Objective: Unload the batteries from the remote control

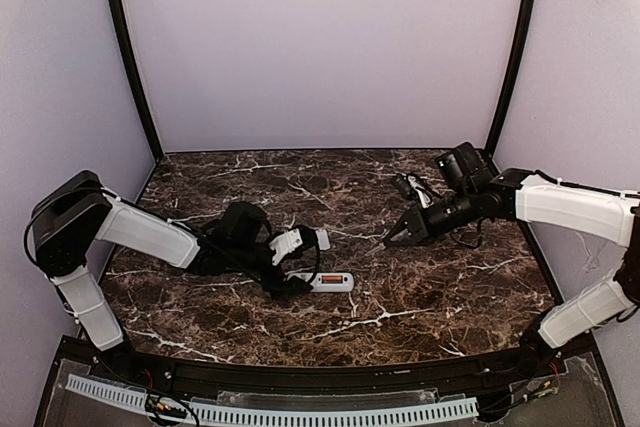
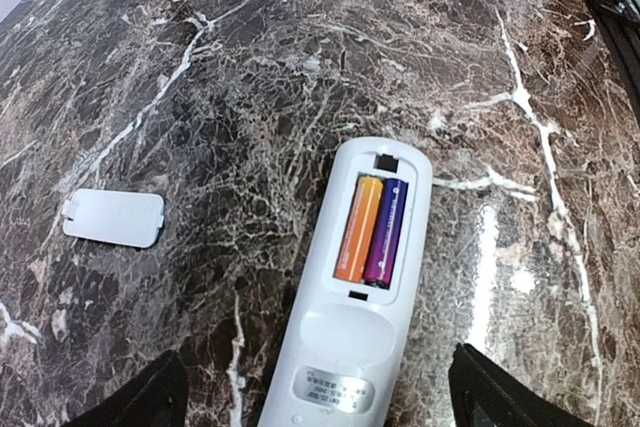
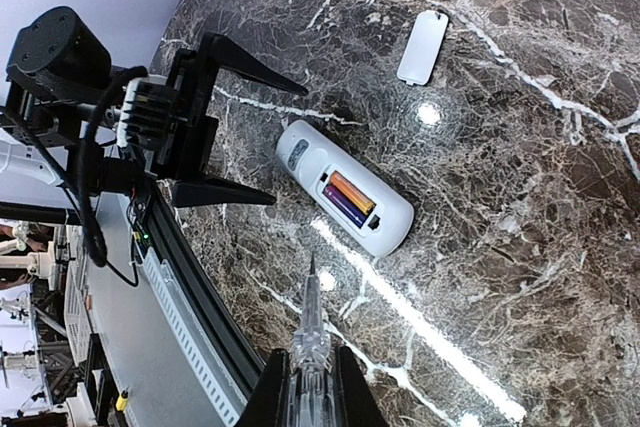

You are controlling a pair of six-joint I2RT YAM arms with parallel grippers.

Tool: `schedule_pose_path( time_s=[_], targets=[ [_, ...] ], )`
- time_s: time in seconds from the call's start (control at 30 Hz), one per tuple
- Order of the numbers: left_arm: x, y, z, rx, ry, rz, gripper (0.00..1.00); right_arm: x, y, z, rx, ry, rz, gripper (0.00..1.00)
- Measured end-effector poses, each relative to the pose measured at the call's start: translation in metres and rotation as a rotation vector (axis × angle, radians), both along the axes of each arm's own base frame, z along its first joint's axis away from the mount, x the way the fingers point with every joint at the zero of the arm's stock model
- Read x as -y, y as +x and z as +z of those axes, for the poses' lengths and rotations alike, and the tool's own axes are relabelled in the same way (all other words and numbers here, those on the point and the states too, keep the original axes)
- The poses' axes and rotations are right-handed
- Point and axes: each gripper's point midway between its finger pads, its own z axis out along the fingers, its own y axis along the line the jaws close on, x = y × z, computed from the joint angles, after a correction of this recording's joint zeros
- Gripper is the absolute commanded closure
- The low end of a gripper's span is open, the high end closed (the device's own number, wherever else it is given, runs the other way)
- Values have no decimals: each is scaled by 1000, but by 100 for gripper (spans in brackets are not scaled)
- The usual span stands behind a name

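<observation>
The white remote control (image 2: 345,337) lies back up on the marble table (image 2: 250,67) with its battery bay uncovered. Two batteries sit side by side in the bay, one orange (image 2: 357,229) and one purple (image 2: 386,232). My left gripper (image 2: 320,402) is open, and its fingers straddle the remote's label end with a gap on each side. In the right wrist view the remote (image 3: 345,197) lies ahead of my right gripper (image 3: 312,362), which is shut on a clear pointed tool (image 3: 311,322). The tool's tip hangs short of the remote. From above, the right gripper (image 1: 405,232) sits right of the remote (image 1: 335,282).
The small flat white cover piece (image 2: 112,218) lies loose on the table beyond the remote, also seen as the cover (image 3: 422,47). The table's black front rail (image 3: 190,277) runs in front of the left gripper. Dark cabling (image 1: 412,187) sits at the front right.
</observation>
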Motion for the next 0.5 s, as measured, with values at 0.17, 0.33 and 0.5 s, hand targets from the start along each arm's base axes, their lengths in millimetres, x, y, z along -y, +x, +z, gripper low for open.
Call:
schedule_pose_path(
  time_s=[0.17,0.33,0.5],
  targets=[
    [0,0,-24,-16,35,-12,15,0,1,0,-3,-1,-9,100],
    [-1,-2,-35,-15,56,-29,25,0,2,0,-7,0,-18,100],
    [3,-2,-35,-8,50,-55,45,-1,3,1,-4,3,-23,100]
  ],
)
